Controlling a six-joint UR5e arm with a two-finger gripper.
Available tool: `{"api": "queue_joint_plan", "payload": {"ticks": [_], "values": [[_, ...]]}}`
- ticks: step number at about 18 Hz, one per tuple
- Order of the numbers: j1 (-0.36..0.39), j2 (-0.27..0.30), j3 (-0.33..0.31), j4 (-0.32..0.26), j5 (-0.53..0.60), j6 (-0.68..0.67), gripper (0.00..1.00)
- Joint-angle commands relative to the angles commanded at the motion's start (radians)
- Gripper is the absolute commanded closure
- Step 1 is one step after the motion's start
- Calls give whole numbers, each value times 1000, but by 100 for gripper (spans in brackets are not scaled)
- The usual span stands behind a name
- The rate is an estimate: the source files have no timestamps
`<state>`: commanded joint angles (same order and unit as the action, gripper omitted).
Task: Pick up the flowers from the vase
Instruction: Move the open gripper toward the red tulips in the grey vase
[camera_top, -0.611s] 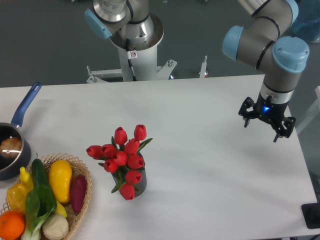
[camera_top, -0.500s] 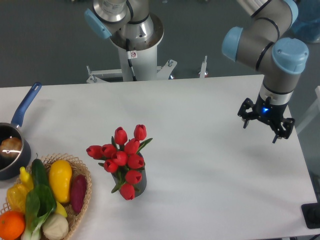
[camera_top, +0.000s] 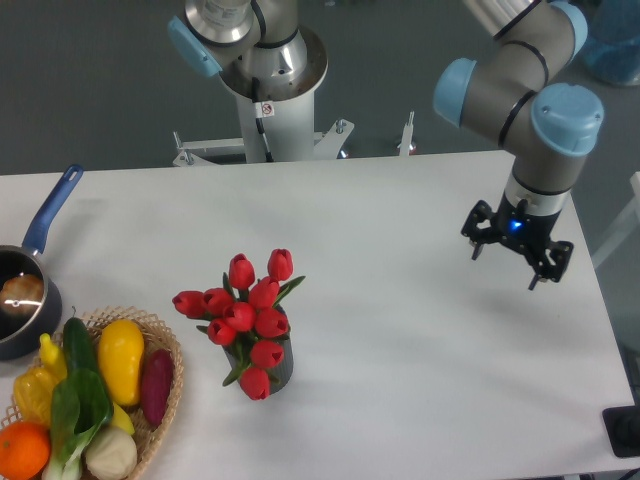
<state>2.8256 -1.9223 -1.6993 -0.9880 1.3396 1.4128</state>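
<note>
The gripper (camera_top: 514, 253), fingers spread wide and empty, hangs above the right side of the counter (camera_top: 400, 230), well apart from the flowers (camera_top: 245, 310), which stand upright in the vase (camera_top: 278, 371) near the front left, stems held by its mouth.

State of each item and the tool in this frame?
flowers: standing in the vase, not gripped
vase: upright on the table
tool: open, empty, above the table far from the flowers
saucepan: upright, something inside
basket: filled with vegetables
</note>
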Motion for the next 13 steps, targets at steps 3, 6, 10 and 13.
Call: {"api": "queue_joint_plan", "payload": {"ticks": [3, 6, 10, 13], "values": [[14, 43, -57, 34, -158, 8, 0], [9, 80, -106, 34, -305, 9, 0], [-17, 152, -189, 34, -454, -2, 0], [-60, 157, -192, 31, -509, -17, 0]]}}
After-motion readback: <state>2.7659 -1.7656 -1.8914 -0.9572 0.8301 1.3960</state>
